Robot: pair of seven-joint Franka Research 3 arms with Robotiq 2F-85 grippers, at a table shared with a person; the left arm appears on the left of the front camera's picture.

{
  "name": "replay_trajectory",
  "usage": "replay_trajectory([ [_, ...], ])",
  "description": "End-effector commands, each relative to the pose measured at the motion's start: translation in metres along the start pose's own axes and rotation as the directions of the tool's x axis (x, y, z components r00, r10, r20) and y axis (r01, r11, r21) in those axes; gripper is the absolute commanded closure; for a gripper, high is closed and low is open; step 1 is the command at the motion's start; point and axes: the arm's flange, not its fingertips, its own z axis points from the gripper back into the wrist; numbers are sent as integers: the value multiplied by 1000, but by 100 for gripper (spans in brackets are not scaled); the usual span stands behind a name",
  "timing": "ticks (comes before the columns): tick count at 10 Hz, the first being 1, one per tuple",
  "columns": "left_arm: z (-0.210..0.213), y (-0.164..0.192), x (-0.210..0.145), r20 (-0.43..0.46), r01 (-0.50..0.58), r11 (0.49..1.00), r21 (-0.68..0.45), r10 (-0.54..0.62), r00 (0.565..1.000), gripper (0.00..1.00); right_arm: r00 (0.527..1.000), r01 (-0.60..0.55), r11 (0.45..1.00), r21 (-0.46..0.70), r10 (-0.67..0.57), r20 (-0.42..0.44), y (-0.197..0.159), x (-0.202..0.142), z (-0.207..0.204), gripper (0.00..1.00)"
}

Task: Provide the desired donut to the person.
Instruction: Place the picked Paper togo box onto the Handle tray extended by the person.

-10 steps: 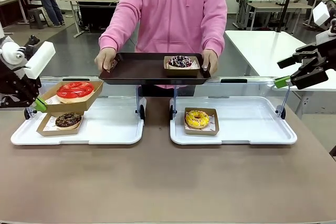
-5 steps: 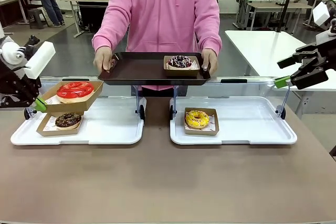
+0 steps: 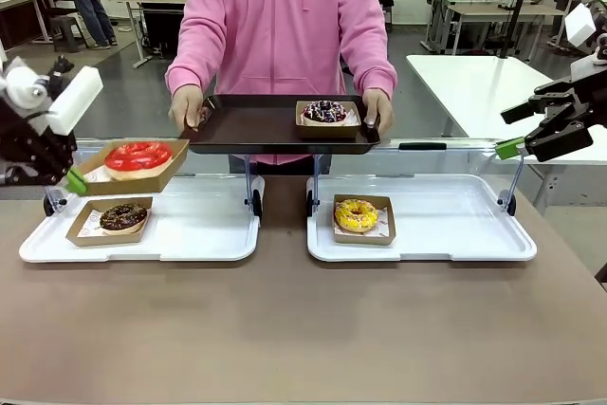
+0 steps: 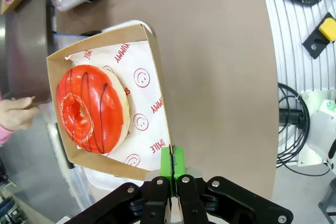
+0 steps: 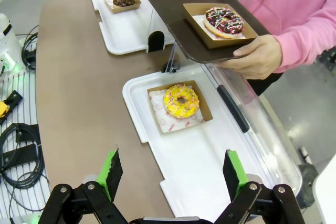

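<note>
Our left hand (image 4: 171, 167), black with green pads pressed together, pinches the near rim of a brown cardboard tray (image 4: 157, 72) lined with white printed paper. In that tray lies a red-glazed ring donut with thin dark stripes (image 4: 93, 108). From the front we see this tray (image 3: 133, 170) held in the air, tilted, above the far left part of the tabletop (image 3: 303, 329).

Beneath it, a white plastic tray (image 3: 190, 234) rests on the tabletop's left side and carries a second cardboard tray with a chocolate donut (image 3: 122, 217).

On the right side a matching white plastic tray (image 3: 455, 225) holds a yellow donut with sprinkles (image 3: 356, 215) in its own cardboard tray.

Our right hand (image 3: 531, 135) hangs above the far right edge of the tabletop, its fingers spread wide and holding nothing.

Across the far edge stands the person in a pink hooded sweatshirt (image 3: 280, 16). Both of the person's hands grip a dark brown serving tray (image 3: 256, 125), on which sits a cardboard tray with a dark sprinkled donut (image 3: 324, 112).
</note>
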Motion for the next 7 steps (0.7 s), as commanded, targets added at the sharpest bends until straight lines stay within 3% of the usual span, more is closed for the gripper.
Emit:
replay_trajectory([
  [1, 19, 49, 28, 2, -17, 1000, -26, 17, 1000, 99, 1000, -3, 1000, 8, 3, 0, 0, -1, -1, 0],
  [2, 24, 75, 42, 0, -68, 997, -30, 68, 998, 99, 1000, -3, 1000, 8, 3, 0, 0, -1, -1, 0],
  [4, 18, 126, 75, 10, -66, 997, -45, 66, 998, 99, 1000, -3, 1000, 8, 3, 0, 0, -1, -1, 0],
  [7, -30, 191, 126, 20, 8, 996, -87, -6, 1000, 99, 1000, -3, 1000, 8, 3, 0, 0, -1, -1, 0],
])
